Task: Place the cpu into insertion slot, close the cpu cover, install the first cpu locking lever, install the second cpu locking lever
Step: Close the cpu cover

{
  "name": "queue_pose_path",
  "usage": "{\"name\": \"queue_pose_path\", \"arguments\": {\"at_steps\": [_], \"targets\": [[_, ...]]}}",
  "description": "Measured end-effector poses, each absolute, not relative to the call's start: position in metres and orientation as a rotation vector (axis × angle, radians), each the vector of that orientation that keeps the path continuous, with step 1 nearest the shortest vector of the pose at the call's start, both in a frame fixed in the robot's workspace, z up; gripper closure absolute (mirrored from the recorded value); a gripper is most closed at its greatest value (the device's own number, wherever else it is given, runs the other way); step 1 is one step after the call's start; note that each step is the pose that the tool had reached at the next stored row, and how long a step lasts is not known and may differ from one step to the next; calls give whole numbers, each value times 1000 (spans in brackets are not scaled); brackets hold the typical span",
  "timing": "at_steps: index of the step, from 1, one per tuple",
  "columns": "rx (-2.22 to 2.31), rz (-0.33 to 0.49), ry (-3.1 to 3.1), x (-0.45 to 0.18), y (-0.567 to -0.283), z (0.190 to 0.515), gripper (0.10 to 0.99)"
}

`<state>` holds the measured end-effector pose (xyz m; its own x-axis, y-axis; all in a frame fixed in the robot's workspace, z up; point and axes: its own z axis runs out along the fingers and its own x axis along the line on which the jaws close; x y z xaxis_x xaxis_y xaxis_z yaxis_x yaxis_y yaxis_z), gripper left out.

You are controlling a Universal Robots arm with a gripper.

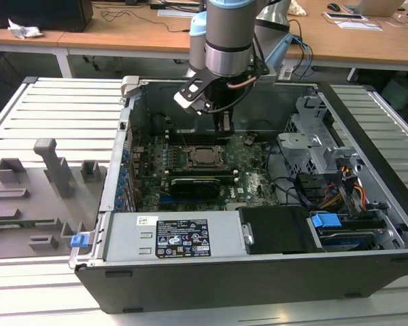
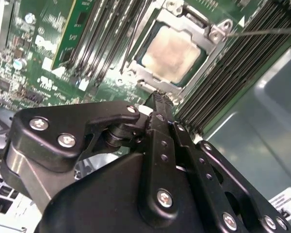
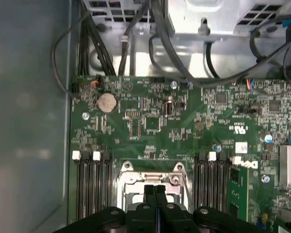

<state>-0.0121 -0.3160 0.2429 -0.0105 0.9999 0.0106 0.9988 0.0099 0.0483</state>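
The cpu (image 2: 172,51), a dull silver square, lies flat in the insertion slot (image 3: 177,179) on the green board. The cpu cover (image 2: 148,80), a silver metal frame, lies down around it. A thin metal lever rod (image 2: 264,31) runs out from one corner of the slot. My gripper (image 2: 162,98) is shut with nothing between its black fingers (image 3: 149,190). Its tip hangs at the edge of the cover; I cannot tell whether it touches. In the exterior view the gripper (image 1: 222,129) stands just behind the cpu (image 1: 205,156), inside the open computer case.
Black memory slots (image 2: 111,43) flank the socket on both sides. A black expansion card (image 1: 200,183) lies in front of it. The case wall (image 1: 122,156), drive cage (image 1: 313,146) and cables (image 1: 340,187) hem in the board. A grey fixture tray (image 1: 34,197) sits outside at the exterior view's left.
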Motion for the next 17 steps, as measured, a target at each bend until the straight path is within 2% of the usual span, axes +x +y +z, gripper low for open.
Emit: {"name": "queue_pose_path", "arguments": {"at_steps": [17], "targets": [[2191,65,2214,-35,-315,231,980]]}}
